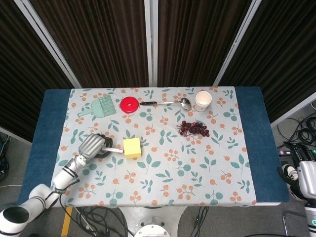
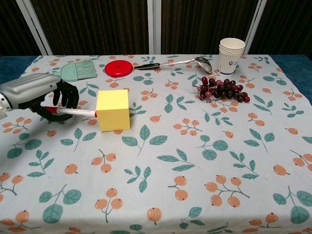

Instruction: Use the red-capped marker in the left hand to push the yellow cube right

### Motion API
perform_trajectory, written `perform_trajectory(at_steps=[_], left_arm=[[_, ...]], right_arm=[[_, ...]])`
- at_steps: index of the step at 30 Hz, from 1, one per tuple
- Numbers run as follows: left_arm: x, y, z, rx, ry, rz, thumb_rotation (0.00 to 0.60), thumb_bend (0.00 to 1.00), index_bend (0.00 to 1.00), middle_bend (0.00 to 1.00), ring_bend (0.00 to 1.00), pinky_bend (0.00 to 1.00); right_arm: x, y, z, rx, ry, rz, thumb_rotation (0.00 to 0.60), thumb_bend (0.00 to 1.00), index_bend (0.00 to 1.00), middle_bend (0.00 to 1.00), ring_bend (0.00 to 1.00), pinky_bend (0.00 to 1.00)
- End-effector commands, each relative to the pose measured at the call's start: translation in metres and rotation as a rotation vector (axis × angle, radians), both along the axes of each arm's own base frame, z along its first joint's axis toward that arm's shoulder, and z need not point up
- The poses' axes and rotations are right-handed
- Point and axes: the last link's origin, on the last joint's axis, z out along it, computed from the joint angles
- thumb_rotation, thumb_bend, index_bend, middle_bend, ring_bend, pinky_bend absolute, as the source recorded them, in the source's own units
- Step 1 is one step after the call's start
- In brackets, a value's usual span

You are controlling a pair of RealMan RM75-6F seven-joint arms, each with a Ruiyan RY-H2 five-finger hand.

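Note:
The yellow cube (image 1: 132, 147) (image 2: 113, 109) sits on the floral cloth left of centre. My left hand (image 1: 92, 145) (image 2: 51, 97) is just to its left and grips the red-capped marker (image 1: 113, 149) (image 2: 76, 112), which lies level and points right. The marker's capped tip touches the cube's left face, with its red still showing. My right hand (image 1: 306, 174) hangs off the table at the far right edge of the head view; its fingers do not show clearly.
Along the back stand a green brush (image 2: 75, 70), a red lid (image 2: 119, 68), a ladle (image 2: 175, 62) and stacked paper cups (image 2: 230, 55). A bunch of dark grapes (image 2: 222, 89) lies right of centre. The tablecloth (image 2: 204, 161) stretches right of the cube.

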Motion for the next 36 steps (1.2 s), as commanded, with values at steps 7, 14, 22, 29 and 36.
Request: perform_trajectory(at_steps=[7,14,22,29,36], left_arm=[[0.032,0.011,-0.015,-0.003,-0.016,-0.035,0.6,0.49,0.69,0.7,0.53,0.57],[0.053,0.022,-0.028,-0.009,-0.006,-0.018,0.6,0.49,0.69,0.7,0.53,0.57],[0.042,0.019,-0.02,0.022,0.018,0.051,0.6,0.49,0.69,0.7,0.53,0.57],[0.043,0.013,-0.02,0.011,0.02,0.102,0.6,0.49,0.69,0.7,0.53,0.57],[0.071,0.024,-0.032,-0.008,-0.047,0.131,0.6,0.49,0.69,0.7,0.53,0.57]], right_arm=[[-0.003,0.002,0.001,-0.003,-0.003,-0.008,0.6,0.18,0.19,0.26,0.16,0.29],[-0.005,0.004,0.002,-0.01,-0.002,-0.017,0.6,0.18,0.19,0.27,0.16,0.29],[-0.006,0.002,0.001,-0.001,-0.007,-0.013,0.6,0.18,0.19,0.27,0.16,0.29],[-0.008,0.003,0.0,-0.001,-0.012,-0.013,0.6,0.18,0.2,0.27,0.16,0.29],[-0.011,0.007,0.004,-0.011,-0.006,-0.027,0.6,0.18,0.2,0.27,0.16,0.29]])
